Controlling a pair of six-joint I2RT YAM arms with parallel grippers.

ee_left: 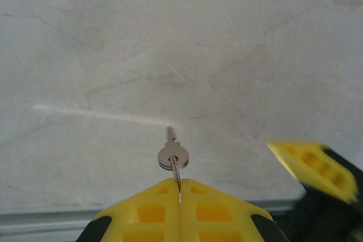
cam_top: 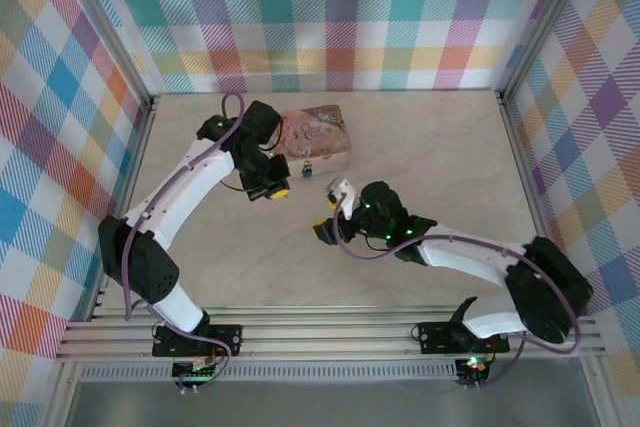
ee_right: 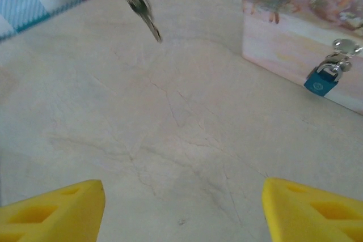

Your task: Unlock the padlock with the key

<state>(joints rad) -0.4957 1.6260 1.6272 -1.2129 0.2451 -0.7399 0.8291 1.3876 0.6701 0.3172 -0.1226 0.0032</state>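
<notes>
My left gripper (ee_left: 179, 184) is shut on a thin wire ring from which the small silver key (ee_left: 173, 154) hangs over the bare table. In the right wrist view the key (ee_right: 146, 12) dangles at the top left under a yellow fingertip. The padlock (ee_right: 321, 80), blue-bodied with a silver shackle, hangs on the hasp at the front of the pink pictured tin box (ee_right: 306, 9). My right gripper (ee_right: 184, 208) stands wide open well above the table with nothing between its fingers, facing the box. From above, the left gripper (cam_top: 278, 190) sits just left of the right gripper (cam_top: 330, 210).
The tin box (cam_top: 318, 135) lies at the back middle of the beige table (cam_top: 440, 167). Checked walls enclose the table on three sides. One right fingertip (ee_left: 315, 168) shows blurred at the lower right of the left wrist view.
</notes>
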